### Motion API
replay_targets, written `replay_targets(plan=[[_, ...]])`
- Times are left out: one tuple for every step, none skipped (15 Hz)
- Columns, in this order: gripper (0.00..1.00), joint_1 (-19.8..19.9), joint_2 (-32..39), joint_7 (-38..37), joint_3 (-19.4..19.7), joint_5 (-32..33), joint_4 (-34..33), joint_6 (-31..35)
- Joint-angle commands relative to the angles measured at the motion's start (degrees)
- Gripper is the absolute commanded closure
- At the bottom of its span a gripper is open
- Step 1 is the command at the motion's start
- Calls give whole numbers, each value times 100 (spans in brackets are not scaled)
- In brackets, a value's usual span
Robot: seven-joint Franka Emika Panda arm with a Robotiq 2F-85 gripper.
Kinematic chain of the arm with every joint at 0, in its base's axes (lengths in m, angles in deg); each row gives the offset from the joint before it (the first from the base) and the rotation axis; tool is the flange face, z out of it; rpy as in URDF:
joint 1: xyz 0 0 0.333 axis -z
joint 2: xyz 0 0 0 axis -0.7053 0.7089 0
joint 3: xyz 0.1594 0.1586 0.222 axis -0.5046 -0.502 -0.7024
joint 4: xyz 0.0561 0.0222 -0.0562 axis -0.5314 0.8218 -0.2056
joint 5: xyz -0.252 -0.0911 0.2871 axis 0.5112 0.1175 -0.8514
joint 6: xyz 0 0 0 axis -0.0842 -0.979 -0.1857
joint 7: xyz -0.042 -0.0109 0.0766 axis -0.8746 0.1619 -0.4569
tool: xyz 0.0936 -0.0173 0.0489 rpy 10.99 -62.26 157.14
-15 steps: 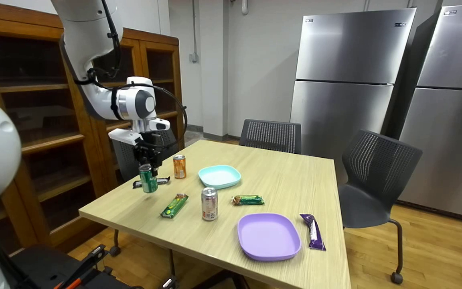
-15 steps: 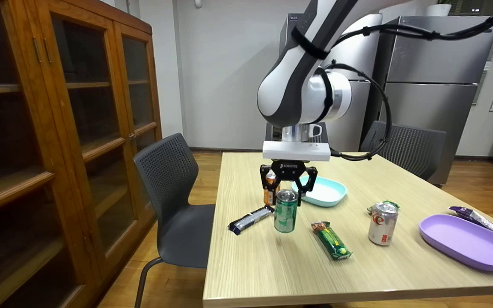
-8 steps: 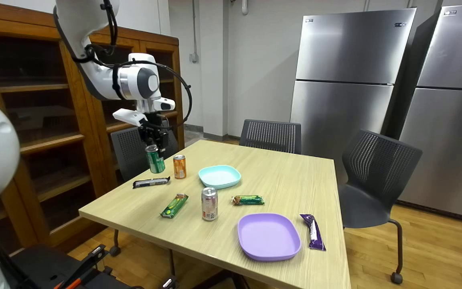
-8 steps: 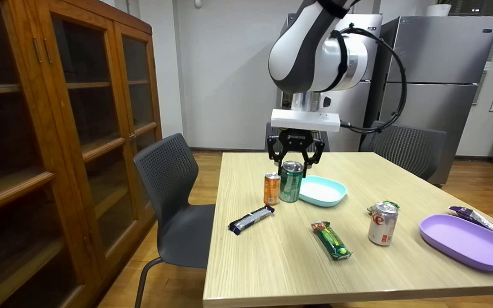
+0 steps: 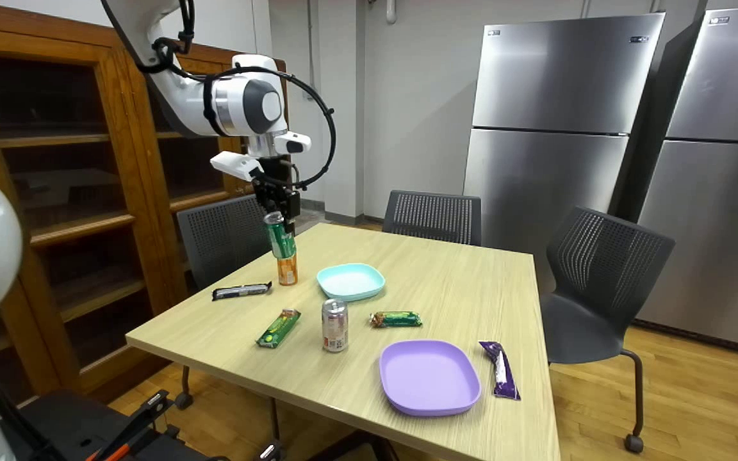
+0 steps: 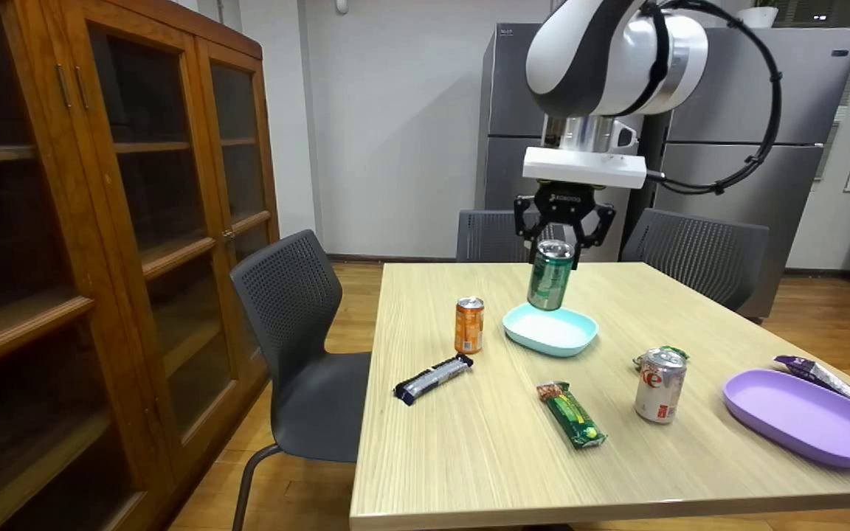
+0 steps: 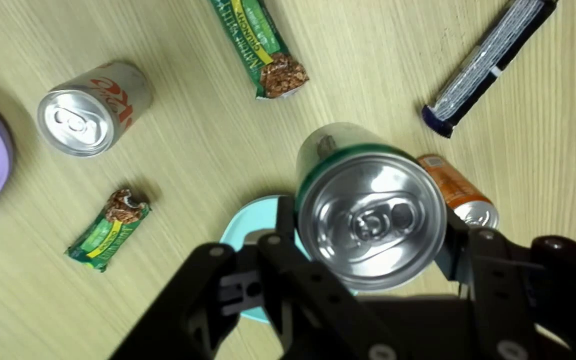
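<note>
Clamping a green can [image 6: 549,284] in the gripper [image 6: 554,259], pressed in from both sides near the silver lid [image 7: 372,225]. Hanging clear of the tabletop [image 6: 462,464] and leaning slightly in both exterior views. Overlapping the far part of a turquoise plate [image 6: 565,341] in an exterior view; cannot tell whether directly above it. Hiding the upper part of an orange can [image 5: 287,272] in an exterior view, though clearly apart from it. Showing the orange can upright on the tabletop, just beside a black-and-silver bar [image 6: 434,377] lying flat. Showing, too, a silver can [image 5: 335,325] standing upright between a green-wrapped bar [image 5: 278,329] and another green bar [image 5: 396,319] in an exterior view. Bearing, farther from the gripper, a purple plate [image 5: 430,378] just beside a purple-wrapped bar [image 5: 500,370]. Looking down in the wrist view onto the silver lid and onto the turquoise plate, partly covered by the gripper, and catching only an edge of the purple plate at the side. Reaching over the tabletop from a white arm [image 6: 580,59]. Surrounded by three gray chairs [image 6: 288,295], backed by two steel refrigerators [image 5: 555,83] and flanked by a wooden cabinet [image 6: 108,243] with glass doors.
</note>
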Motion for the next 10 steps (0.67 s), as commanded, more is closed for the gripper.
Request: replay_targets(plan=[[62, 244, -597, -280, 92, 197, 479, 121], [62, 309, -689, -308, 128, 216, 557, 130], [62, 384, -783, -322, 160, 233, 649, 150], [62, 458, -873, -337, 190, 251, 742, 169], [62, 550, -970, -339, 216, 262, 848, 190], [62, 624, -1050, -358, 238, 282, 936, 203], [62, 717, -1142, -367, 263, 300, 1044, 226], [62, 819, -1225, -356, 288, 313, 1155, 260], [62, 905, -1294, -365, 312, 331, 1239, 268], [62, 1006, -1357, -342, 332, 318, 1328, 284]])
